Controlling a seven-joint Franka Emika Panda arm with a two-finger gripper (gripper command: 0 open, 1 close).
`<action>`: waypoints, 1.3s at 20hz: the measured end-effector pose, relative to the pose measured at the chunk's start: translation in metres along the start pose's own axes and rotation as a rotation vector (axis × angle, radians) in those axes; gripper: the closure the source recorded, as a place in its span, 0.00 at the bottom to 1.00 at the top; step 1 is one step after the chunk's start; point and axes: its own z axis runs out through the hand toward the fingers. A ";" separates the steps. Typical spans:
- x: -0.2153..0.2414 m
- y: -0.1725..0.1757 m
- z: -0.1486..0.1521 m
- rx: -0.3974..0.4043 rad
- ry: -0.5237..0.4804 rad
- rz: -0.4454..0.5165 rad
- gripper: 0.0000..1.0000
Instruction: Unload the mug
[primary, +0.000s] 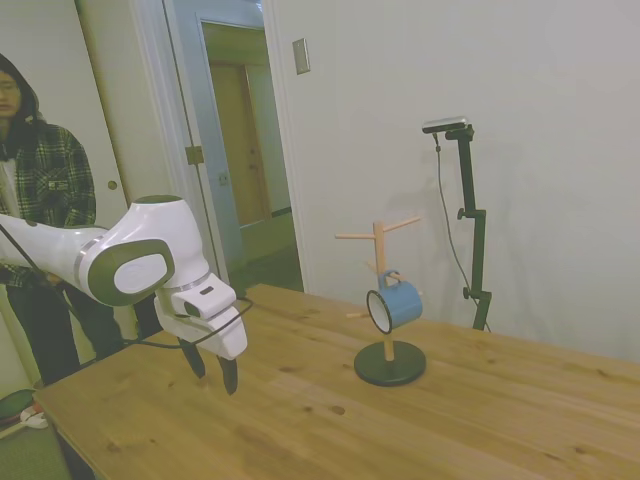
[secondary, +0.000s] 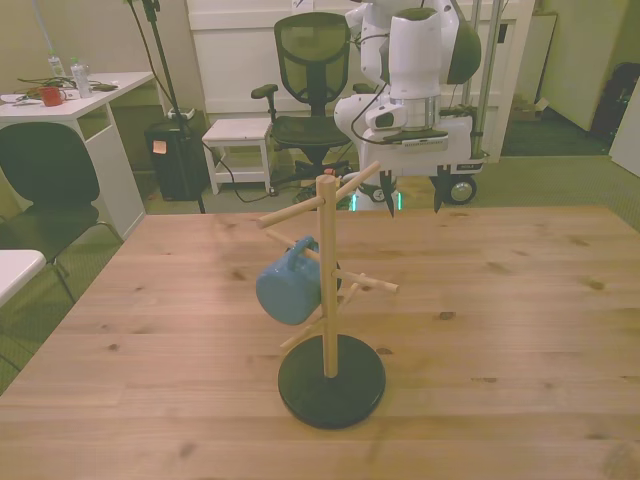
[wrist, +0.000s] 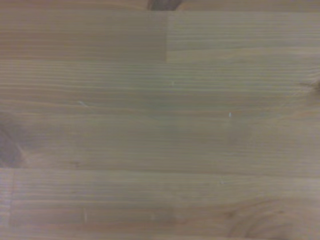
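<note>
— From the side camera, what do you have?

— You have the mug (primary: 393, 304) hanging on the wooden peg stand (primary: 384, 300), tipped so its mouth faces sideways. It is light blue, with a dark rim and a white inside. The stand sits on a round dark base (primary: 390, 363) on the table (primary: 300, 420). Your gripper (primary: 211, 369) hangs above the wood, well apart from the stand, with its two dark fingers spread and nothing between them. A person (primary: 35, 190) in a plaid shirt stands behind the arm.

— And the front camera?

— You see the mug (secondary: 290, 282) on the front view's left of the post, slung from a lower peg (secondary: 297, 246) by its small handle, bottom turned toward the camera. The gripper (secondary: 414, 200) is above the table near its far edge, fingers parted, holding nothing. An office chair (secondary: 318, 70) and a white desk (secondary: 80, 100) are in the room behind.

— The wrist camera?

— You get only bare table boards (wrist: 160, 130), slightly blurred, with a dark knot at one edge.
</note>
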 end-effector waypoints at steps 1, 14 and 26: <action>0.000 0.000 0.000 0.000 0.002 -0.001 0.00; 0.101 0.060 -0.055 0.061 0.368 0.111 0.00; 0.161 0.071 -0.056 0.106 0.571 0.180 0.00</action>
